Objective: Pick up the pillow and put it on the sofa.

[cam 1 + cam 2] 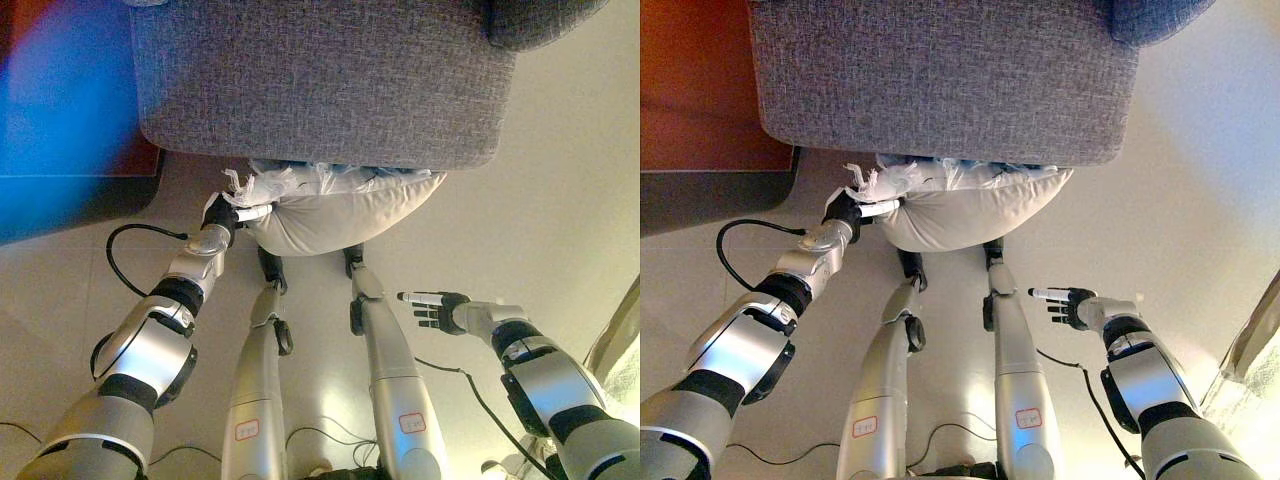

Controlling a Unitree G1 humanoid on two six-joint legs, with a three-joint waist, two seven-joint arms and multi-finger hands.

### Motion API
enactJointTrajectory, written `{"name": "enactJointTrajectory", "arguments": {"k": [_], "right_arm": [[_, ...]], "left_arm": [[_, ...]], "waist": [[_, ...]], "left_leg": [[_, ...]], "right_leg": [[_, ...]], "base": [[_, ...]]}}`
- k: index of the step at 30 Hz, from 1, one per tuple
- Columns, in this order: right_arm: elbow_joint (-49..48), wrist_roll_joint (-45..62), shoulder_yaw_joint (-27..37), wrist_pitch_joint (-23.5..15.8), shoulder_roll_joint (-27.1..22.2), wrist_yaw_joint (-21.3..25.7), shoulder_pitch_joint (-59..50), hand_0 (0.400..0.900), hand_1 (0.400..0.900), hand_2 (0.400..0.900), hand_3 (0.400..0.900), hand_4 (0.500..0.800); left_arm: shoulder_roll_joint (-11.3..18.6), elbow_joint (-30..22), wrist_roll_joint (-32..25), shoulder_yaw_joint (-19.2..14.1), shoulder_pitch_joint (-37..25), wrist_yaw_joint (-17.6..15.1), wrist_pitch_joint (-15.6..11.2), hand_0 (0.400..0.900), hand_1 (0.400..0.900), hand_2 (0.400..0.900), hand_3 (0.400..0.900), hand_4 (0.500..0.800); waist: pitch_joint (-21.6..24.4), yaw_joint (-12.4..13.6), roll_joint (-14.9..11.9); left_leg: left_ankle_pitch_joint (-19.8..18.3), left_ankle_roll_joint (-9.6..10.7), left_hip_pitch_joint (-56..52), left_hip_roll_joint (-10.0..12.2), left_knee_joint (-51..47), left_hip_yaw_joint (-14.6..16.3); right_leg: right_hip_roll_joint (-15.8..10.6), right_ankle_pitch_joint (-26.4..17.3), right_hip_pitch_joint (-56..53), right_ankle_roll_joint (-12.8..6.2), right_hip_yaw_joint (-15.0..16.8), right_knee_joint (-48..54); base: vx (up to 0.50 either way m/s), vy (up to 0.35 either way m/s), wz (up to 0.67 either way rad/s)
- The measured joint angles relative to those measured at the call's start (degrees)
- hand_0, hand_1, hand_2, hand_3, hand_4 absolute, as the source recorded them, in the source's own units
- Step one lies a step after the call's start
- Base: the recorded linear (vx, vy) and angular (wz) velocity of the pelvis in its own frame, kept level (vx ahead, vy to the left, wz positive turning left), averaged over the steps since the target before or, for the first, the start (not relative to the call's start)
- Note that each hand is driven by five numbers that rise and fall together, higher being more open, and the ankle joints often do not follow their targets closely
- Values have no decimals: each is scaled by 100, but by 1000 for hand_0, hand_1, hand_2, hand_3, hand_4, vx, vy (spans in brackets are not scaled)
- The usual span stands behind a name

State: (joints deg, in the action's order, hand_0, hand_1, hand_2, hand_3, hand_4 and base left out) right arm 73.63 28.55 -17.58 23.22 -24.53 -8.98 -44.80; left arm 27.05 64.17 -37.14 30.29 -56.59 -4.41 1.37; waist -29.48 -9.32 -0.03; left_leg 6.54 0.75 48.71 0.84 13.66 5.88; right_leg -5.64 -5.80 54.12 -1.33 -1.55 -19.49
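Note:
A cream pillow (335, 210) with ragged white material along its edge lies on the floor against the front of the grey fabric sofa (320, 80), partly under its edge. My left hand (228, 213) is at the pillow's left end, with a white-tipped finger held straight against it, just below the ragged white material. My right hand (437, 307) is open with fingers spread, low and to the right of the pillow, apart from it. The pillow also shows in the right eye view (965, 205), with the left hand (848, 211) and the right hand (1068, 302).
The floor is pale tile (540, 230). A dark red-brown surface (690, 90) with a dark edge lies left of the sofa. A second grey cushion or arm (545, 20) shows at the top right. Something pale stands at the right edge (620, 345).

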Motion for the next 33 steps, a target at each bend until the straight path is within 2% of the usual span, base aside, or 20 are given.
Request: {"name": "enactJointTrajectory", "arguments": {"k": [9, 14, 19, 23, 25, 29, 33], "right_arm": [[1, -4, -6, -9, 5, -14, 154, 900, 900, 900, 900, 800], [-3, -10, -3, -7, 28, -52, 382, 900, 900, 900, 900, 800], [-24, -62, 15, -6, 26, -90, 723, 900, 900, 900, 900, 800], [-123, -232, 247, -17, -10, -154, 1054, 900, 900, 900, 900, 800], [-149, -243, 423, -32, -12, -170, 1246, 900, 900, 900, 900, 800], [-151, -452, 731, -138, -156, -284, 1699, 900, 900, 900, 900, 800], [-155, -690, 1058, -164, -203, -323, 2237, 900, 900, 900, 900, 800]], "left_arm": [[-97, -74, 24, 81, 172, 101, 278, 400, 400, 400, 400, 500], [-101, -163, 140, 83, 506, 284, 392, 400, 400, 400, 400, 500], [16, -249, 393, 174, 793, 488, 645, 400, 400, 400, 400, 500], [78, -427, 697, 173, 1055, 675, 683, 400, 400, 400, 400, 500], [129, -499, 832, 173, 1163, 893, 750, 400, 400, 400, 400, 500], [207, -924, 1085, 173, 1474, 1314, 755, 400, 400, 400, 400, 500], [355, -1446, 1455, 172, 1929, 1672, 761, 400, 400, 400, 400, 500]], "waist": [[-1, 7, 0], [-2, 6, 4], [14, 23, 49], [113, 36, 276], [124, 97, 413], [412, 179, 791], [735, 174, 951]], "left_leg": [[32, 37, -844, -15, -185, -1], [63, 57, -1709, 6, -494, 9], [108, 70, -2667, 20, -921, 1], [137, 57, -3204, 30, -1240, -17], [168, 18, -3613, 35, -1434, 0], [147, 24, -4135, 40, -1756, -9], [3, 27, -4646, 58, -1829, -18]], "right_leg": [[-10, 53, -768, -10, -19, 14], [-3, 71, -1586, -3, -36, 228], [13, 82, -2505, -11, -108, 569], [14, 68, -3058, -32, -174, 876], [20, 41, -3468, -37, -199, 1062], [37, 7, -4081, -96, -267, 1525], [89, -12, -4825, -121, -369, 2009]], "base": [[-1, -11, 1], [9, -1, 0], [81, 7, -2], [109, -4, -3], [210, 17, -4], [232, 25, -3], [260, -49, 6]]}}
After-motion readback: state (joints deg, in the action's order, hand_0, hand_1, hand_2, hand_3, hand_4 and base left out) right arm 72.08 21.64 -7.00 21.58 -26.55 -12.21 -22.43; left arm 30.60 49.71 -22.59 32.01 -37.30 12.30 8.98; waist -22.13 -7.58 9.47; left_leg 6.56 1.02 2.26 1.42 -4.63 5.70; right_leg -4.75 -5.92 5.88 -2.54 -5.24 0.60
